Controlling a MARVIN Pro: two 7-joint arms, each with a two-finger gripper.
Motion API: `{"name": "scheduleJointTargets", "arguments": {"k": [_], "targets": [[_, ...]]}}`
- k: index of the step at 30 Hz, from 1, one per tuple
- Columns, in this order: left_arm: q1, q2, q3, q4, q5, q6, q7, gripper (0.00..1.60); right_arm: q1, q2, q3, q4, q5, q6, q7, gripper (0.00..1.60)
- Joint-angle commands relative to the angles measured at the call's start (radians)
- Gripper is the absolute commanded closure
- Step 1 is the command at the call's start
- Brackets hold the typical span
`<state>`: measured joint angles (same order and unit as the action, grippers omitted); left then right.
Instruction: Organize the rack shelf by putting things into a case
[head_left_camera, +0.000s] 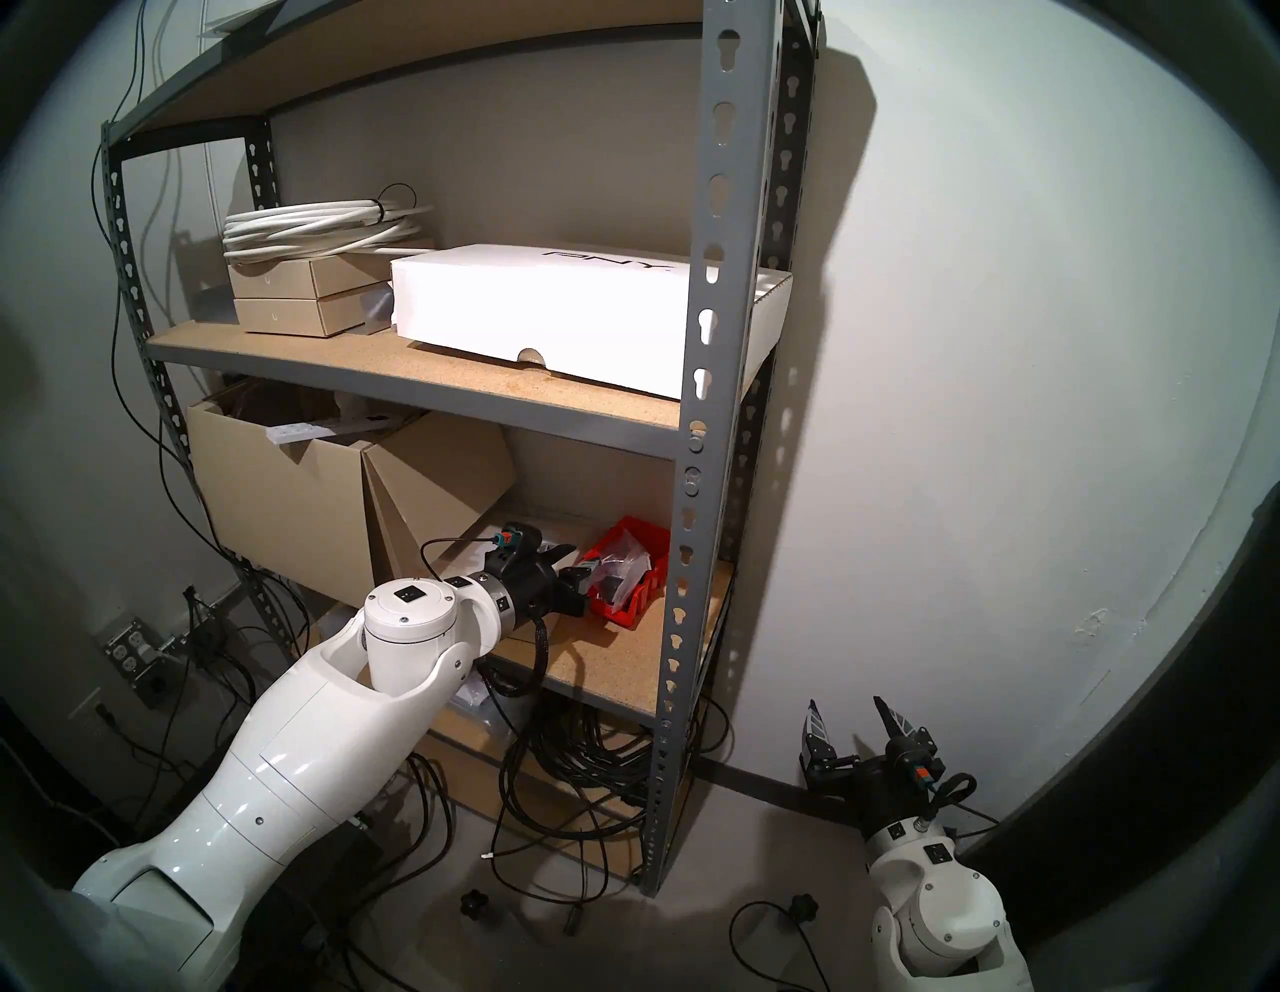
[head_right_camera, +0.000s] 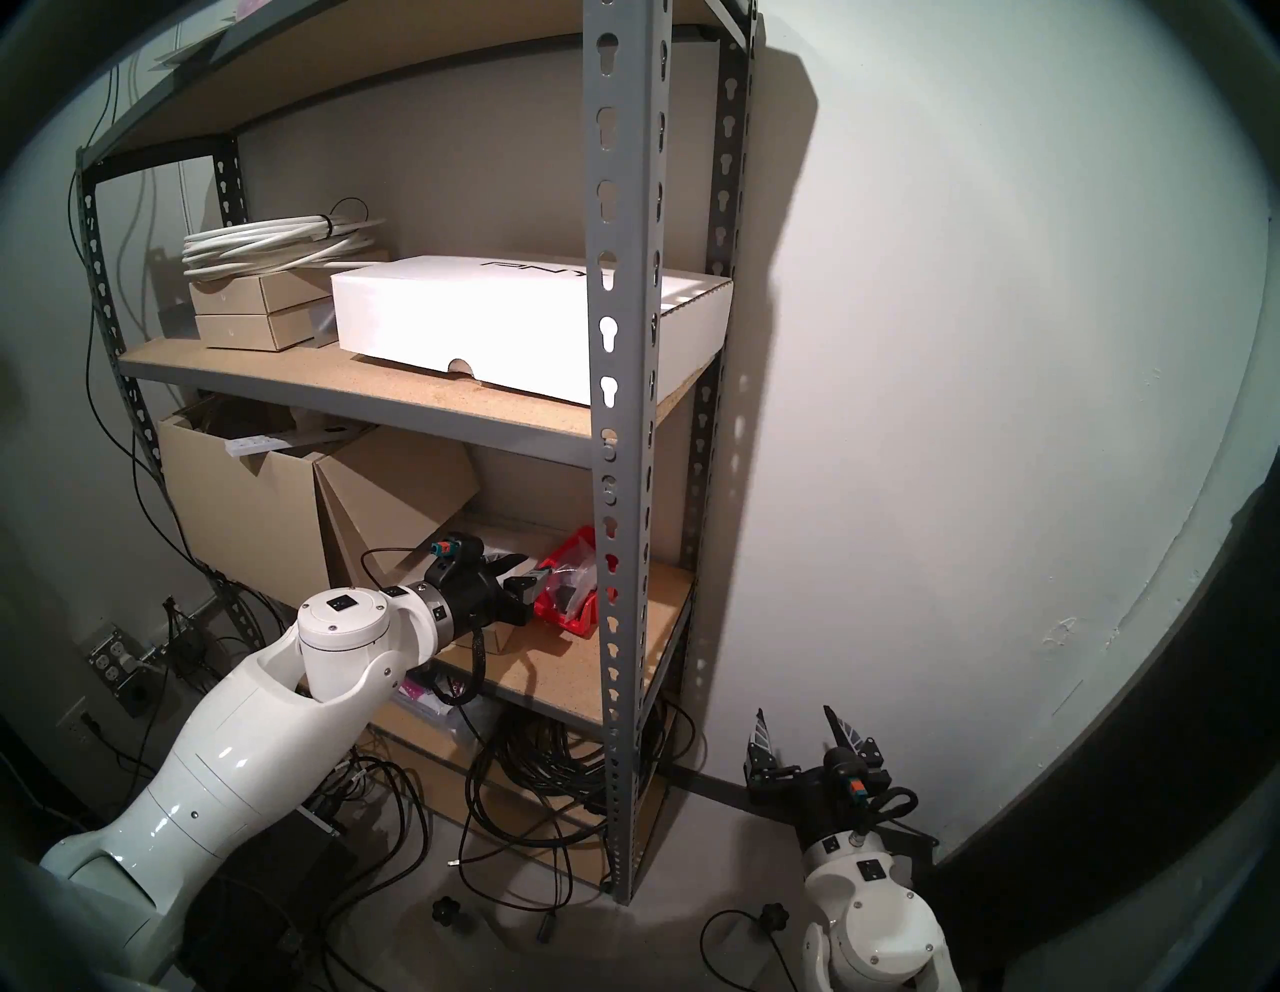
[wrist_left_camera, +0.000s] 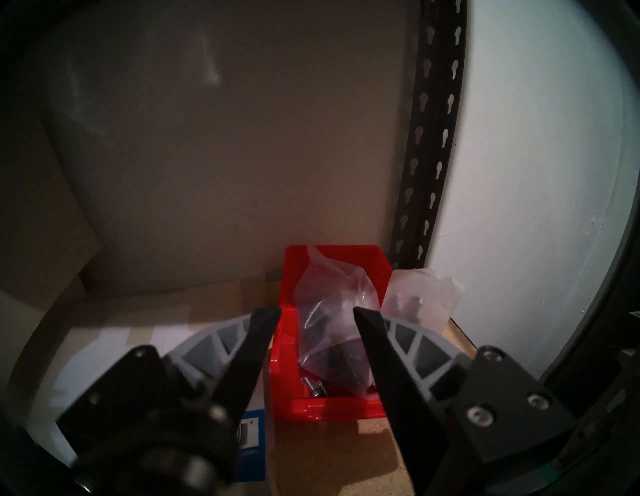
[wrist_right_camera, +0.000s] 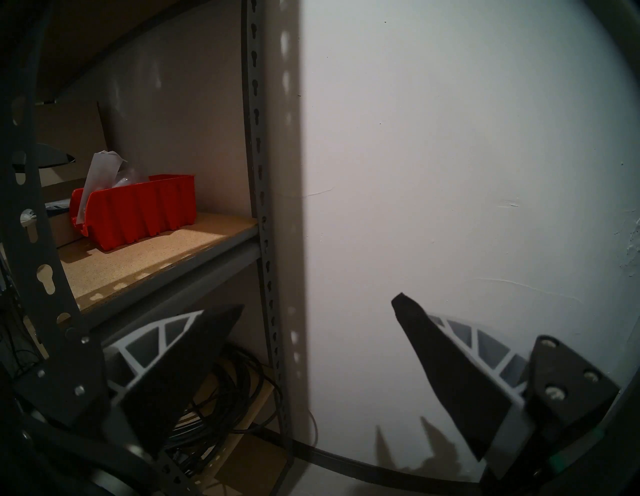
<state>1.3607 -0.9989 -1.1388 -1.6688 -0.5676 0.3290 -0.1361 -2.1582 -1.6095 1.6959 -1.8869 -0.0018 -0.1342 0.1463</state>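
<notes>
Two clear bags (wrist_left_camera: 329, 325) in red bin (wrist_left_camera: 301, 408); left end effector (wrist_left_camera: 317, 313) just before it.

The case (wrist_left_camera: 330, 407) sits on the rack shelf (head_left_camera: 609, 665), at its right end by the upright (head_left_camera: 682, 623). A bag (wrist_left_camera: 329, 325) lies in the case; left of the case, a flat box (wrist_left_camera: 138, 339), then a cardboard box (head_left_camera: 277, 499).

In the head views the left hand (head_left_camera: 573, 578) is just left of the near end of the red bin (head_left_camera: 641, 589). Its bagged parts (wrist_left_camera: 332, 332) are too dim and blurred to identify; a second bag (wrist_left_camera: 420, 299) stands half-hidden behind a finger.
</notes>
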Motion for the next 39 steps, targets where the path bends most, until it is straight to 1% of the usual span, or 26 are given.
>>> {"name": "scheduleJointTargets", "arguments": {"k": [1, 4, 5, 8, 9, 16, 17, 22, 25, 32, 36, 38, 39], "targets": [[-0.032, 0.003, 0.001, 0.035, 0.003, -0.014, -0.029, 0.65, 0.001, 0.000, 0.000, -0.021, 0.000, -0.002, 0.000, 0.00], [-0.032, 0.003, 0.001, 0.035, 0.003, -0.014, -0.029, 0.65, 0.001, 0.000, 0.000, -0.021, 0.000, -0.002, 0.000, 0.00], [-0.034, 0.001, 0.001, 0.047, 0.008, -0.017, -0.032, 0.61, 0.001, 0.000, 0.000, -0.021, 0.000, -0.002, 0.000, 0.00], [-0.038, 0.001, 0.003, 0.055, 0.012, -0.013, -0.036, 0.62, 0.001, 0.000, 0.000, -0.021, 0.000, -0.002, 0.000, 0.00], [-0.040, 0.001, 0.005, 0.059, 0.014, -0.013, -0.038, 0.65, 0.001, 0.000, 0.000, -0.021, 0.000, -0.002, 0.000, 0.00], [-0.063, -0.016, 0.006, 0.093, 0.025, -0.015, -0.046, 0.63, 0.001, 0.000, 0.000, -0.021, 0.000, -0.003, 0.000, 0.00], [-0.069, -0.021, 0.005, 0.096, 0.024, -0.013, -0.051, 0.60, 0.001, 0.000, 0.000, -0.020, 0.000, -0.003, 0.000, 0.00], [-0.081, -0.028, 0.004, 0.096, 0.025, -0.003, -0.055, 0.61, 0.001, 0.000, 0.000, -0.020, 0.000, -0.003, 0.000, 0.00], [-0.096, -0.036, 0.007, 0.106, 0.031, 0.008, -0.057, 0.59, 0.001, 0.000, 0.000, -0.021, 0.000, -0.003, 0.000, 0.00], [-0.111, -0.046, 0.013, 0.122, 0.035, 0.027, -0.064, 0.63, 0.001, 0.000, 0.000, -0.021, 0.000, -0.002, 0.000, 0.00], [-0.124, -0.052, 0.021, 0.140, 0.044, 0.035, -0.073, 0.61, 0.001, 0.000, 0.000, -0.021, 0.000, -0.002, 0.000, 0.00], [-0.127, -0.057, 0.021, 0.145, 0.048, 0.034, -0.073, 0.66, 0.001, 0.000, 0.000, -0.021, 0.000, -0.002, 0.000, 0.00], [-0.130, -0.058, 0.023, 0.148, 0.050, 0.037, -0.075, 0.65, 0.001, 0.000, 0.000, -0.021, 0.000, -0.002, 0.000, 0.00]]}}
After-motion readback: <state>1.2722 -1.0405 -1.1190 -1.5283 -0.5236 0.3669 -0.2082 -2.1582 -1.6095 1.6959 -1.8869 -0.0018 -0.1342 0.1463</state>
